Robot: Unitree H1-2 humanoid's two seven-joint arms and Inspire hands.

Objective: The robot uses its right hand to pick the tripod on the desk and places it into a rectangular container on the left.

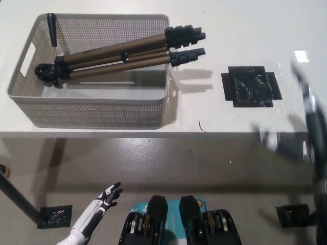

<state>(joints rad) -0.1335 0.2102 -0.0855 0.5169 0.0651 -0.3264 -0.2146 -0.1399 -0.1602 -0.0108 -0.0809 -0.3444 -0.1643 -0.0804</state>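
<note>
The tripod (pixel 117 53), with bronze legs and black feet, lies slantwise in the grey mesh rectangular basket (pixel 92 111) at the left of the white desk (pixel 240 30). Its head rests in the basket's left end, and its feet stick out over the right rim. Nothing holds it. My black right arm (pixel 313 133) is only a motion-blurred streak along the right edge, well away from the tripod, and its hand is too blurred to read. My white left hand (pixel 103 200) rests low at the bottom left, below the desk edge, holding nothing, with its fingers spread.
A square of black tape (pixel 250 87) is stuck on the desk right of the basket. The desk's front edge runs across the middle of the picture, with grey floor below. Black floor marks (pixel 53 215) sit at the lower left and right.
</note>
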